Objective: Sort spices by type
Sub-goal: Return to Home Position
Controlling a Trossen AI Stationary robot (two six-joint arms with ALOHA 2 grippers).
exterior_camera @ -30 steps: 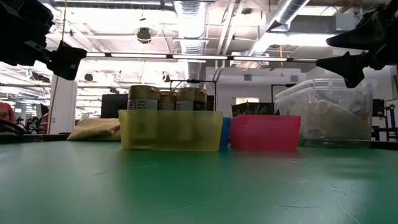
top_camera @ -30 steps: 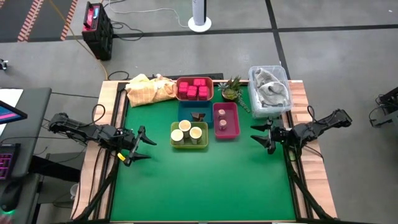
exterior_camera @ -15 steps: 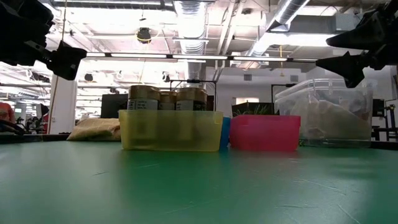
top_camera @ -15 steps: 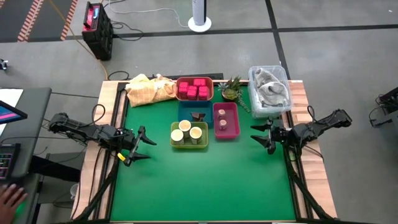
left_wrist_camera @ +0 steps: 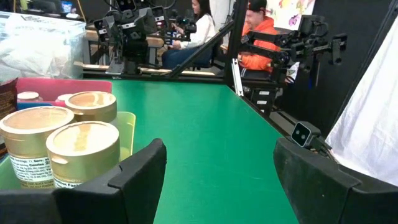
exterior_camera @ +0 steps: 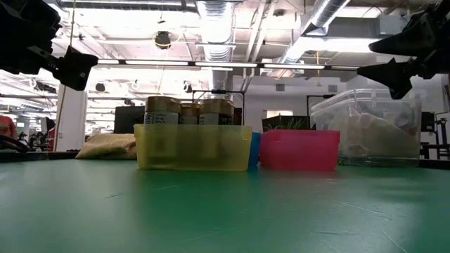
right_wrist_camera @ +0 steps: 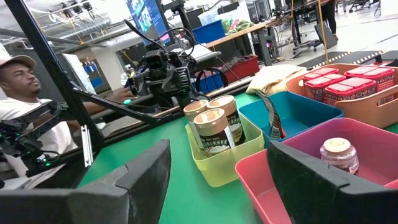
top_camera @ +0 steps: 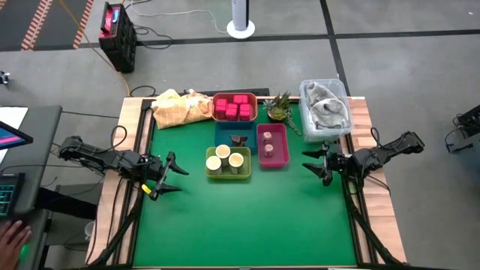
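Nothing has moved: our left gripper [top_camera: 182, 178] and right gripper [top_camera: 306, 160] hang wide open, empty, by the table's [top_camera: 247, 225] side edges. With the spices [top_camera: 224, 159] in trays [top_camera: 229, 178], we judge sorting done.

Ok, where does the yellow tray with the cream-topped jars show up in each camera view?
High view: yellow tray mid-table, left of the pink tray.
Low view: left of centre, jars poking above it.
Left wrist view: close foreground, three jars inside.
Right wrist view: middle distance, jars inside.
Shared landmark: pink tray alongside it.
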